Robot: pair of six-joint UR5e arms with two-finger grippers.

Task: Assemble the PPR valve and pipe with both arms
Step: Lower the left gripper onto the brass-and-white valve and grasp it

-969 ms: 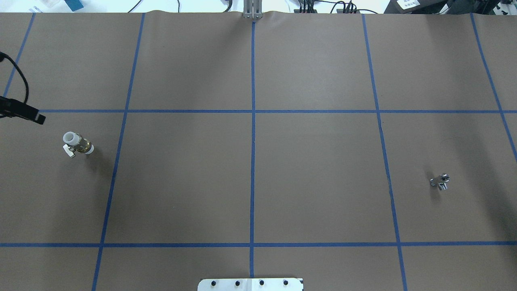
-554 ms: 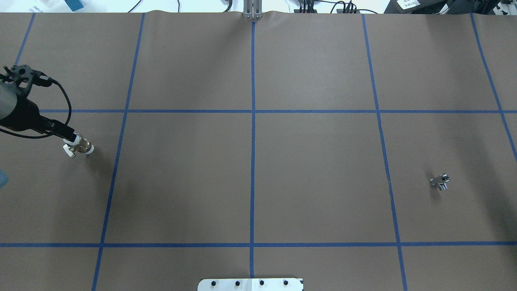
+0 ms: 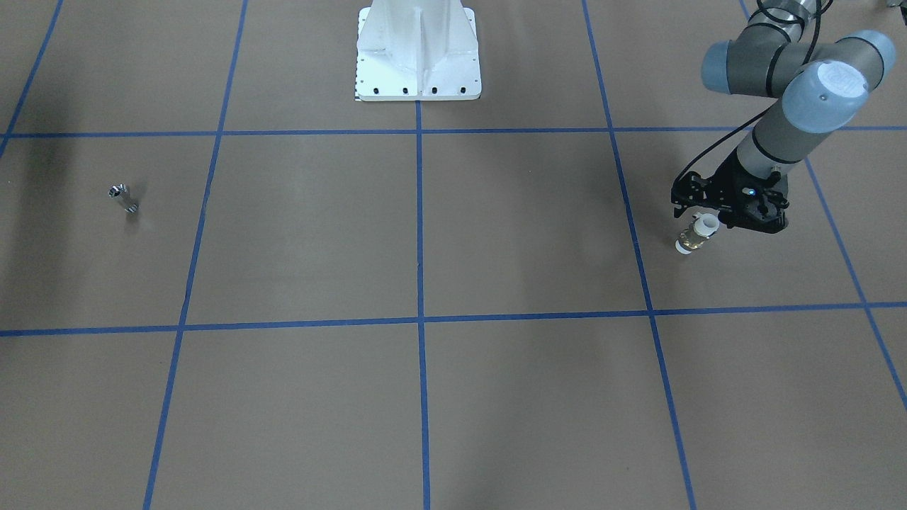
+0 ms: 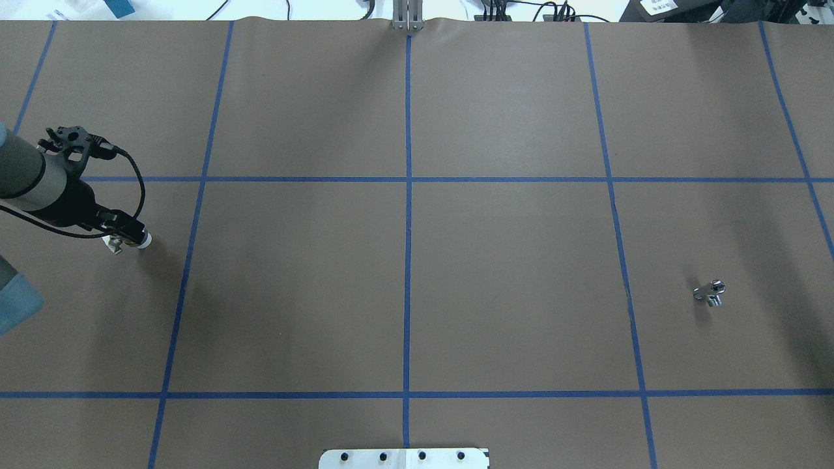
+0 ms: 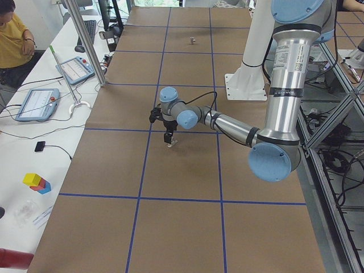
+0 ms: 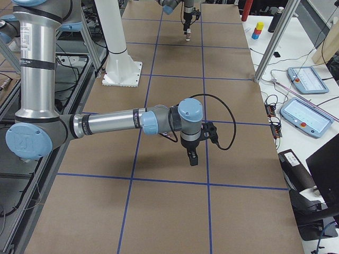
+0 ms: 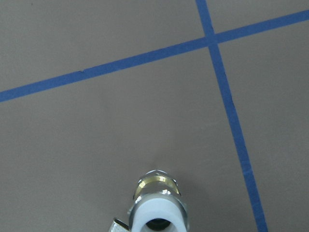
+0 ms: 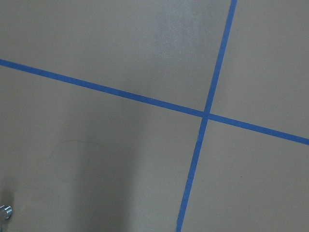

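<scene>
The PPR valve (image 4: 138, 240) stands on the brown table at the far left, white ends and a brass band, with its grey tab to one side. It also shows in the front view (image 3: 693, 238) and at the bottom of the left wrist view (image 7: 157, 205). My left gripper (image 4: 128, 230) hangs just over its upper white end (image 3: 717, 221) and looks open, with nothing in it. The pipe (image 4: 710, 292), a small shiny silver stub, lies far right (image 3: 122, 197) and at the corner of the right wrist view (image 8: 5, 211). My right gripper (image 6: 192, 159) shows only in the right side view; I cannot tell whether it is open or closed.
Blue tape lines divide the brown table into squares. The white robot base (image 3: 418, 64) stands at the robot's side of the table. A side table with tablets (image 5: 37, 103), an upright post (image 5: 91, 51) and a person lie beyond the far edge.
My left arm has come in from the left edge and moved its gripper over the valve. The valve and the pipe have not moved.
</scene>
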